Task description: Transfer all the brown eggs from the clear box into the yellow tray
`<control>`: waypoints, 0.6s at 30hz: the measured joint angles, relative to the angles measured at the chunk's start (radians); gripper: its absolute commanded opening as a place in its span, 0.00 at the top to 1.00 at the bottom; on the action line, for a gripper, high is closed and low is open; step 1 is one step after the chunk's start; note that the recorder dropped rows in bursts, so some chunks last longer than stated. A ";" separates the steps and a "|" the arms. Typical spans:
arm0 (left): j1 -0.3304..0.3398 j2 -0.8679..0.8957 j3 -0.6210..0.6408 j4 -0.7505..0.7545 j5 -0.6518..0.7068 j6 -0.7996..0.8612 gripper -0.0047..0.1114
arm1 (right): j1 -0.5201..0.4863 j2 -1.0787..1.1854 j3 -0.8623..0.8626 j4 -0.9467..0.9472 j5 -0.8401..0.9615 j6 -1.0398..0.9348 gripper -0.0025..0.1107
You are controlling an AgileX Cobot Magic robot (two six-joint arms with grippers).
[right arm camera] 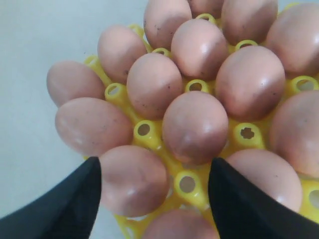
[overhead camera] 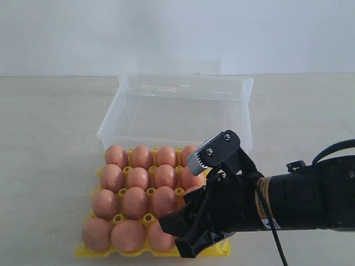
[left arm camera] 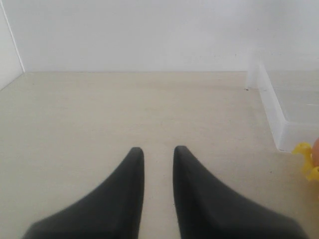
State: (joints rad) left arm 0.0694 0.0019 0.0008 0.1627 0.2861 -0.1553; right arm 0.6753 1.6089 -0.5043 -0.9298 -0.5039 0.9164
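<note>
The yellow tray lies at the front of the table, and brown eggs fill its visible cups. Behind it stands the clear box, with no egg showing inside. My right gripper hovers over the tray's front right corner and hides the cups there. Its wrist view shows it open, its fingers straddling a seated egg and a yellow peg without holding anything. My left gripper is out of the exterior view. It stands open over bare table with nothing between its fingers.
The beige table runs back to a white wall. In the left wrist view a corner of the clear box and a bit of the yellow tray lie beside the left gripper.
</note>
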 measured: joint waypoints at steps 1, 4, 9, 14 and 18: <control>0.000 0.000 0.000 0.000 0.000 0.000 0.77 | 0.000 0.000 0.000 0.000 0.000 -0.002 0.43; 0.000 0.000 0.000 0.000 0.000 0.000 0.77 | 0.000 0.000 0.000 0.000 0.000 -0.004 0.43; 0.000 0.000 0.000 0.000 0.000 0.000 0.77 | 0.000 0.000 0.000 0.000 0.000 -0.004 0.43; 0.000 0.000 0.000 0.000 0.000 0.000 0.77 | 0.000 -0.006 0.000 0.000 -0.004 0.035 0.43; 0.000 0.000 0.000 0.000 0.000 0.000 0.77 | 0.000 -0.076 0.000 0.002 -0.079 0.129 0.46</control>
State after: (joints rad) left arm 0.0694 0.0019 0.0008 0.1627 0.2861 -0.1553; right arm 0.6753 1.5333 -0.5043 -0.9281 -0.5831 1.0459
